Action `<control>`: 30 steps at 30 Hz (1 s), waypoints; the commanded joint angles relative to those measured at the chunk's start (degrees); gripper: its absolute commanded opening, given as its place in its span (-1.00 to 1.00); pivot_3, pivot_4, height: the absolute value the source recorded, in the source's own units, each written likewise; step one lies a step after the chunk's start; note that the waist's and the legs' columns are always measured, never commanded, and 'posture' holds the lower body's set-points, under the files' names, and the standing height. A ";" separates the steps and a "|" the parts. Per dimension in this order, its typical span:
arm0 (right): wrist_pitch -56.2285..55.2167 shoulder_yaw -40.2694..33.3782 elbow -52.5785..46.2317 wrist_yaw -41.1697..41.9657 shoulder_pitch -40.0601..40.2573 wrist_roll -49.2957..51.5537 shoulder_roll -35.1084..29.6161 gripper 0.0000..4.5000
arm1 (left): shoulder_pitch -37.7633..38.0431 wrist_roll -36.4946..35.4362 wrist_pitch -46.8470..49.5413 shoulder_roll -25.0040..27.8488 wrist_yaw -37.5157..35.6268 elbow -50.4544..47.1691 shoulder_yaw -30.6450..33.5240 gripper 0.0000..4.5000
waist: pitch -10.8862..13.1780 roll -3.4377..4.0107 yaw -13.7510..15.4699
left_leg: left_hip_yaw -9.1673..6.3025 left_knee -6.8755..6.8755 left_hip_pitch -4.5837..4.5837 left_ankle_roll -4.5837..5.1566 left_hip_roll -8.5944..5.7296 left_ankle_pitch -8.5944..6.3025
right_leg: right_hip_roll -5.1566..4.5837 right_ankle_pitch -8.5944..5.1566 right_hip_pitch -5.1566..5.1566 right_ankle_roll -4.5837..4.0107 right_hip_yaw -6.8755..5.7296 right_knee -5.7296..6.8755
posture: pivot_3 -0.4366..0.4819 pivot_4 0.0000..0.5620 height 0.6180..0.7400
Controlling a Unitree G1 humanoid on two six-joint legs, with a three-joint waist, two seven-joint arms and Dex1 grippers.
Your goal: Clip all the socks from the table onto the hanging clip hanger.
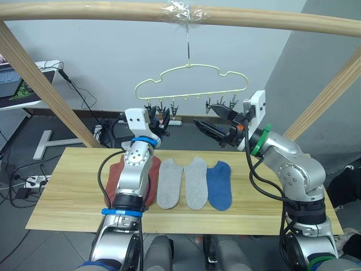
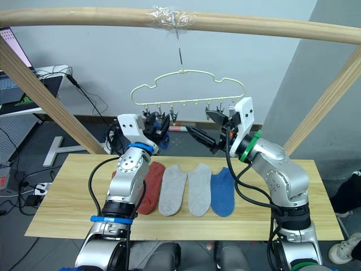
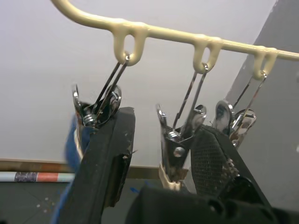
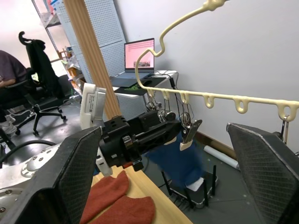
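The pale yellow-green clip hanger (image 1: pixel 192 70) hangs by its hook from the wooden pole. My left gripper (image 1: pixel 159 119) is raised at its left clips and stands open, with one metal clip (image 3: pixel 173 144) between the fingers (image 3: pixel 105 163). A blue sock (image 4: pixel 180 161) hangs at the neighbouring end clip (image 3: pixel 96 109), outside my left finger. My right gripper (image 2: pixel 207 126) is held wide open and empty, just under the hanger's right clips (image 1: pixel 220 104). On the table (image 1: pixel 67 197) lie rust-red socks (image 1: pixel 117 172) partly behind my left arm, two grey socks (image 1: pixel 169 183) (image 1: pixel 196 182) and a blue sock (image 1: pixel 219 185).
Slanted wooden poles (image 1: pixel 39 84) (image 1: pixel 330 93) frame both sides of the table. A laptop (image 1: pixel 22 84) sits on a stand at the far left, with cables and a power strip (image 1: pixel 34 180) on the floor. A seated person (image 4: pixel 11 74) is behind.
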 commanded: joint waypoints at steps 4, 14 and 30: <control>-1.28 -0.63 -1.24 0.21 -1.81 0.95 -0.75 1.00 | -1.64 1.00 -1.62 -1.25 1.74 -2.47 0.12 -0.04 | 0.00 0.00 0.01 | 0.00 0.00 0.00 0.00 0.00 0.00 | 0.00 0.00 0.00 0.00 0.00 0.01 | -0.06 -0.30 1.00; -1.35 -0.68 -0.77 0.44 -1.96 1.04 -1.02 1.00 | -2.18 1.34 -2.06 -1.43 2.42 -1.94 0.52 -0.04 | 0.00 0.00 0.01 | 0.00 0.00 0.01 0.00 0.00 0.00 | 0.00 0.01 0.00 -0.01 0.00 0.06 | -0.07 -0.29 1.00; -0.60 -0.80 -1.21 0.19 -2.02 1.79 -1.05 1.00 | -1.90 0.00 -2.96 -1.73 1.54 -2.80 1.11 -0.85 | 0.00 0.00 0.02 | 0.00 0.02 0.02 0.00 0.00 0.00 | 0.00 0.01 0.00 -0.01 0.00 0.09 | -0.06 -0.27 1.00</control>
